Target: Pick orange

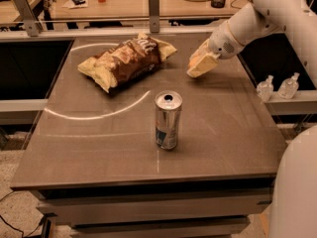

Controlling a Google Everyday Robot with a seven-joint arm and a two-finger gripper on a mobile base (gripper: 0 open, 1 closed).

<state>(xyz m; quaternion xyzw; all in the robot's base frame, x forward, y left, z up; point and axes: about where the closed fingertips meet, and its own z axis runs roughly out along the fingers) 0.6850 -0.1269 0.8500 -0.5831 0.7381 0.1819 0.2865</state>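
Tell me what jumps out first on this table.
A silver drink can stands upright, alone near the middle of the grey table. Behind it to the left lies a crumpled brown and yellow chip bag. The robot's white arm reaches in from the right, and its gripper hangs low over the table's back right part, just right of the bag.

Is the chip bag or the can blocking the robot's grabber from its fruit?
Neither: an orange shows right between the gripper's fingers. The gripper hangs low over the table's far right side; the chip bag lies apart from it, the can stands nearer the camera. Neither is beneath it.
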